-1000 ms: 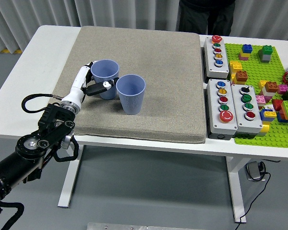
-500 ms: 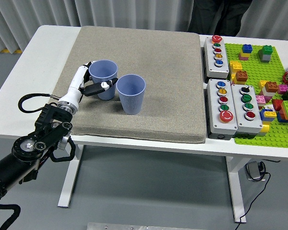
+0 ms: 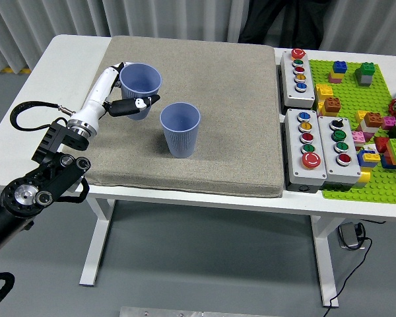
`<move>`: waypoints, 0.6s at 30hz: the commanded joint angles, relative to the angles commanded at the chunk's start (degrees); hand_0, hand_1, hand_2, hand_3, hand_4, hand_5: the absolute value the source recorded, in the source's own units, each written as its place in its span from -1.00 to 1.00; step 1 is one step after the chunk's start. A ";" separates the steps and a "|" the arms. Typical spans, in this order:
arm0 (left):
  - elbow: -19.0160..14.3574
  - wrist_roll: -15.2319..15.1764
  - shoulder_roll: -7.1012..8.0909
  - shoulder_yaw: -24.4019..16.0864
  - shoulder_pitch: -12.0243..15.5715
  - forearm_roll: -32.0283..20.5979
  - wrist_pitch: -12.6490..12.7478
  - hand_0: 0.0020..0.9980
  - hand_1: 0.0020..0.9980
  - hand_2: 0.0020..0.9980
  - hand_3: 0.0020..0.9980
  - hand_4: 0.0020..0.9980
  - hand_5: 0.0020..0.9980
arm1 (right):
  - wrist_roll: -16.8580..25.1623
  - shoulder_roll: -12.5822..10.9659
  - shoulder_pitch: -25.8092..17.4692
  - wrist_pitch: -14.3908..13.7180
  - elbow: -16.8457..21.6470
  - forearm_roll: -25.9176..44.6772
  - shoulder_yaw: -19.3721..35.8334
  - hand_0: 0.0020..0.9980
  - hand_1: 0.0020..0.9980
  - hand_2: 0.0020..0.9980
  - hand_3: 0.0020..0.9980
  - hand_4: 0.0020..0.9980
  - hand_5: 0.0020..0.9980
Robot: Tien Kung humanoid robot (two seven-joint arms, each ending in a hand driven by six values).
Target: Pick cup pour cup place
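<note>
Two blue ribbed cups are over the grey mat (image 3: pixel 204 86). My left hand (image 3: pixel 124 100) is shut on the left cup (image 3: pixel 139 87) and holds it lifted above the mat, roughly upright. The second cup (image 3: pixel 180 128) stands upright on the mat just to the right of it and a little nearer, apart from the held one. Both cups look empty from above. My right arm is out of view.
Three grey button boxes (image 3: pixel 298 78) (image 3: pixel 306 150) (image 3: pixel 341 149) stand right of the mat. A green baseplate (image 3: pixel 376 99) with several toy bricks lies at the far right. A person in dark clothing (image 3: pixel 277 23) stands at the far side.
My left hand has lifted the left cup off the mat and carried it up and slightly left, away from the second cup. The second cup has not moved.
</note>
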 joint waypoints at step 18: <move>-9.14 4.72 3.40 -2.37 1.06 24.62 -2.09 -0.01 -0.01 0.11 0.13 0.74 -0.54 | 0.15 -0.05 -0.35 -0.16 -0.08 0.73 -0.32 0.41 0.38 0.28 0.20 -0.87 -0.16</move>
